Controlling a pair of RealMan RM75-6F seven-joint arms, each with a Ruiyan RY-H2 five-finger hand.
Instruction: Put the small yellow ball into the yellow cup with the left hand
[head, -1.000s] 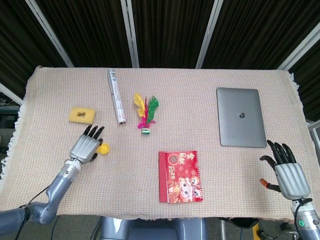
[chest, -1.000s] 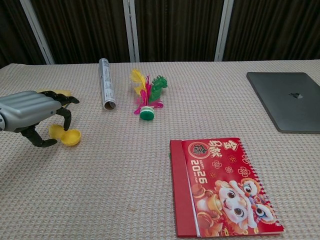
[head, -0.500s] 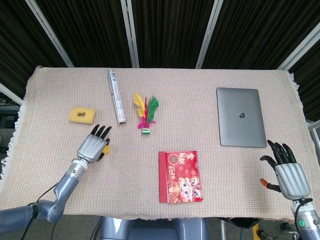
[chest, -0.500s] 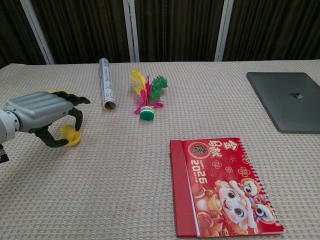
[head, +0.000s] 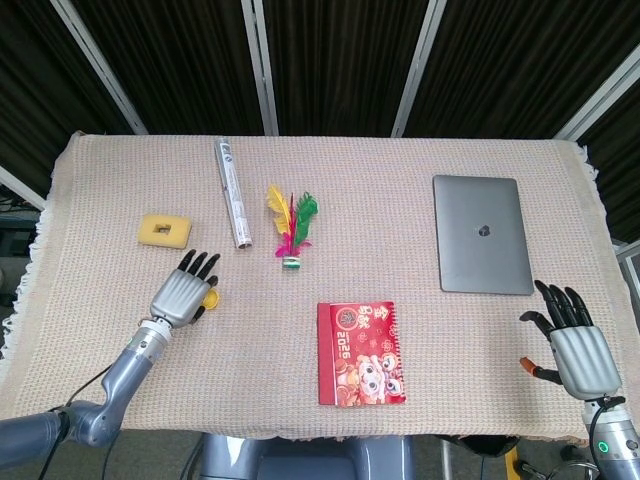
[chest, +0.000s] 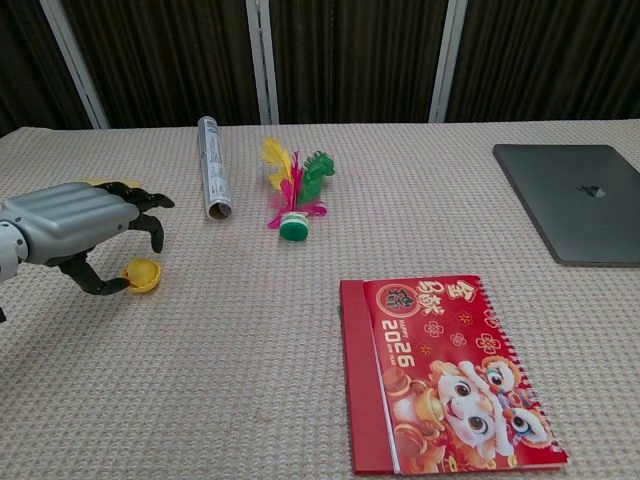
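A small yellow cup (chest: 142, 273) stands on the woven cloth at the left, its rim facing up; in the head view the cup (head: 211, 298) peeks out beside my fingers. The yellow ball shows inside the cup. My left hand (chest: 75, 228) hovers just left of and above the cup, with its fingers (chest: 150, 212) curved over it and the cup visible between them and the thumb. My right hand (head: 575, 345) hovers spread at the table's front right edge, holding nothing.
A yellow block (head: 163, 230) lies behind the left hand. A silver tube (chest: 211, 180) and a feathered shuttlecock (chest: 293, 190) sit at mid-left. The red calendar book (chest: 440, 372) lies at front centre, and a grey laptop (head: 481, 247) at the right.
A second ago a yellow lump showed under the left hand beside the cup; now the ball shows inside the upright cup. The hand swung right, then drew back slightly left. The right hand stayed still.
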